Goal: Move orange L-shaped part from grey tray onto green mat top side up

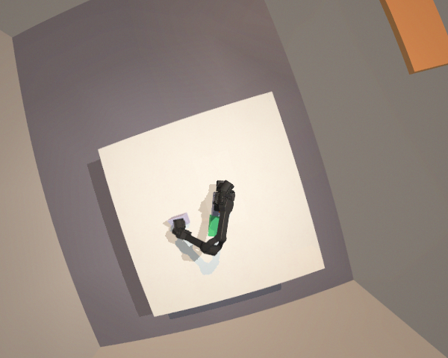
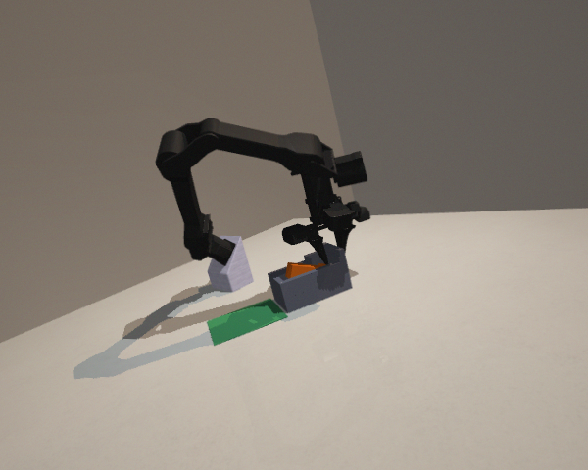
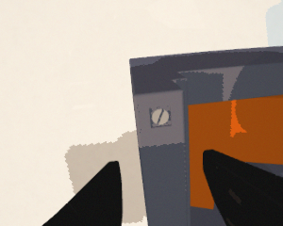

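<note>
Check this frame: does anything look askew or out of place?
Yes. The orange part is tilted in the grey tray, one end raised above the rim rather than flush. The gripper stands at the tray's far end, jaws part open and holding nothing. The green mat lies flat beside the tray.

The grey tray (image 2: 304,291) looks matt and faintly speckled. The orange part (image 2: 299,269) is smooth, matt. The green mat (image 2: 243,320) beside the tray looks flat, slightly sheeny
</note>
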Tool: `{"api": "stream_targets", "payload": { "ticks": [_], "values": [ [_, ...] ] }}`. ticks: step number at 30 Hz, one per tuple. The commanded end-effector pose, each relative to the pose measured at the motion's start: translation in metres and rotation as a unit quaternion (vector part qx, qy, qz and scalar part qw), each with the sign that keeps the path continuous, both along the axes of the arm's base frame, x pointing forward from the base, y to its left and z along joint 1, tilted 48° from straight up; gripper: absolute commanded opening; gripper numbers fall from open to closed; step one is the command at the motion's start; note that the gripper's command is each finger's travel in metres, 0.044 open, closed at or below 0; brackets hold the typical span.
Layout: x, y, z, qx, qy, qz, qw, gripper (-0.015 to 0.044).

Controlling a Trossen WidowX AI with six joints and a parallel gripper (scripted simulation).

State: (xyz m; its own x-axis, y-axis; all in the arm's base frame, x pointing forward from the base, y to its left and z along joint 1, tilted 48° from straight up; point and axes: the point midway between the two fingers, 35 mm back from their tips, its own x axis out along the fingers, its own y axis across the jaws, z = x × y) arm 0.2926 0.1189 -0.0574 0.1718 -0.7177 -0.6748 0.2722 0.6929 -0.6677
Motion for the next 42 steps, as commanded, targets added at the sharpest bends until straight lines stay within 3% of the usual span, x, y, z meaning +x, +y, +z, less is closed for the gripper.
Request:
{"api": "stream_targets", "payload": {
  "ticks": [1,27,42],
  "values": [
    [0.001,-0.006,-0.005,-0.002,0.0,0.003,1.0,0.018],
    [0.003,-0.015,-0.013,-0.003,0.0,0.003,1.0,0.018],
    [0.004,0.003,-0.012,-0.002,0.0,0.003,1.0,0.018]
  ]
}}
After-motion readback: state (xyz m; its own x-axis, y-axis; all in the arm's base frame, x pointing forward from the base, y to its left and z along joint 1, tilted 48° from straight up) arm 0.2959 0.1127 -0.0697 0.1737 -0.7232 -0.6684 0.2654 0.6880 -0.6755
